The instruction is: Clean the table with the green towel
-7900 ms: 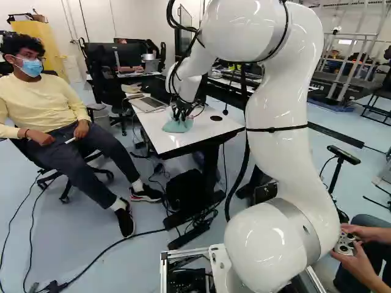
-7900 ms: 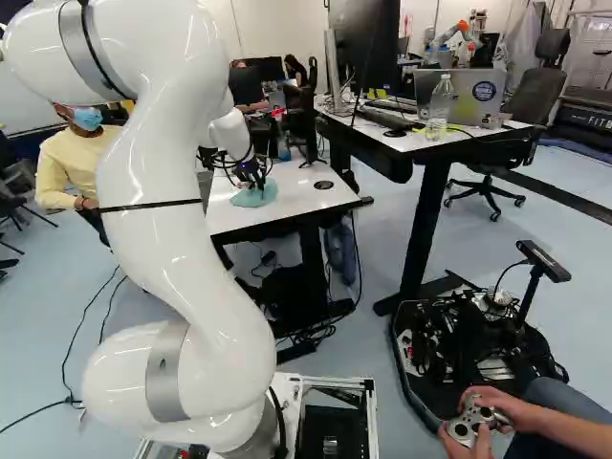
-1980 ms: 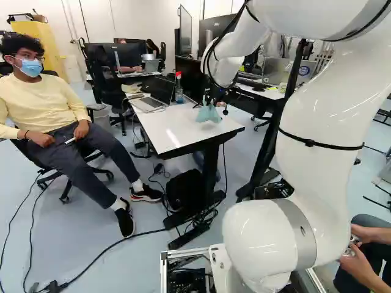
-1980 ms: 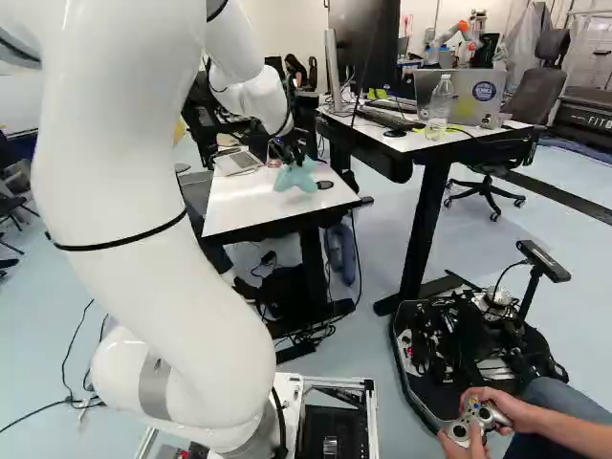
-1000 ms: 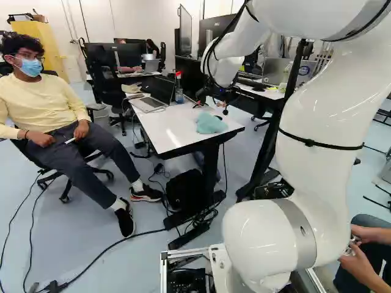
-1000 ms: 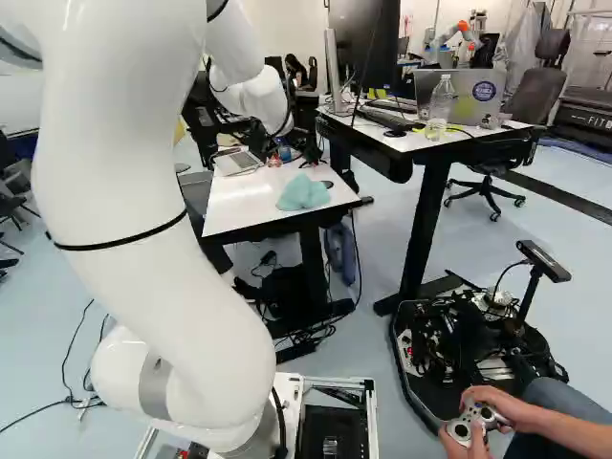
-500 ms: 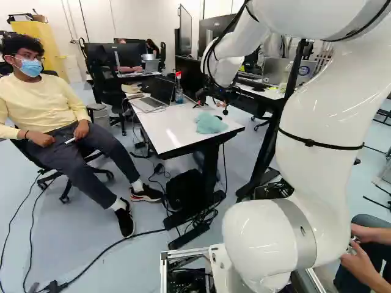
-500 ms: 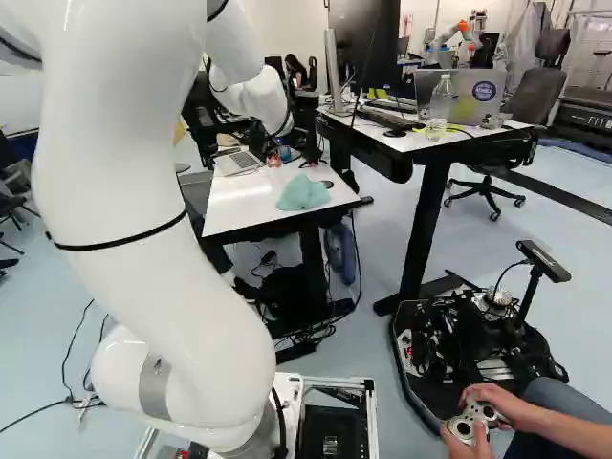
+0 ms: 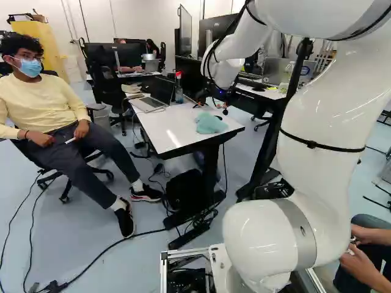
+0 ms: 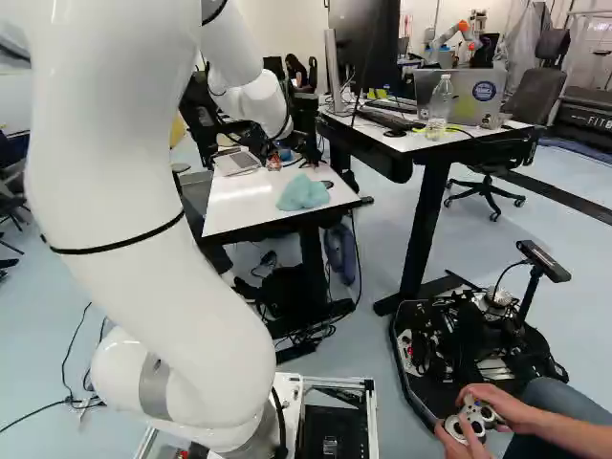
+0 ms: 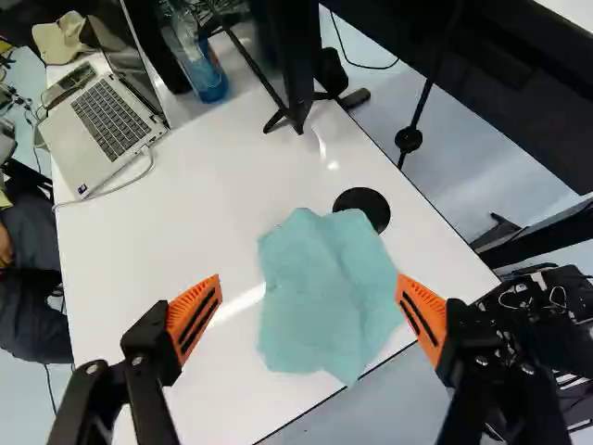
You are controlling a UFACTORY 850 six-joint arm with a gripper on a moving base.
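Note:
In the left base view my gripper (image 9: 222,96) hangs above the far right part of the white table (image 9: 168,129). The green towel (image 9: 210,124), pale and crumpled, lies on the tabletop near its right corner. From the wrist, the gripper (image 11: 309,304) stands wide open, orange pads apart. The towel (image 11: 324,292) shows between and ahead of the fingers, lower down on the table and touched by neither. One edge of it reaches the table's edge, and another lies beside a round black disc (image 11: 363,208).
A laptop (image 11: 107,120), a blue bottle (image 11: 206,72) and a small black tripod (image 11: 298,107) stand on the table beyond the towel. A second, higher desk (image 10: 435,139) with monitor and laptop is at the right. Another robot (image 10: 449,36) stands far back.
Two seconds ago the towel hung from my gripper over the table; it has since been let go and lies flat on top. The gripper has opened and risen slightly. The base has not moved.

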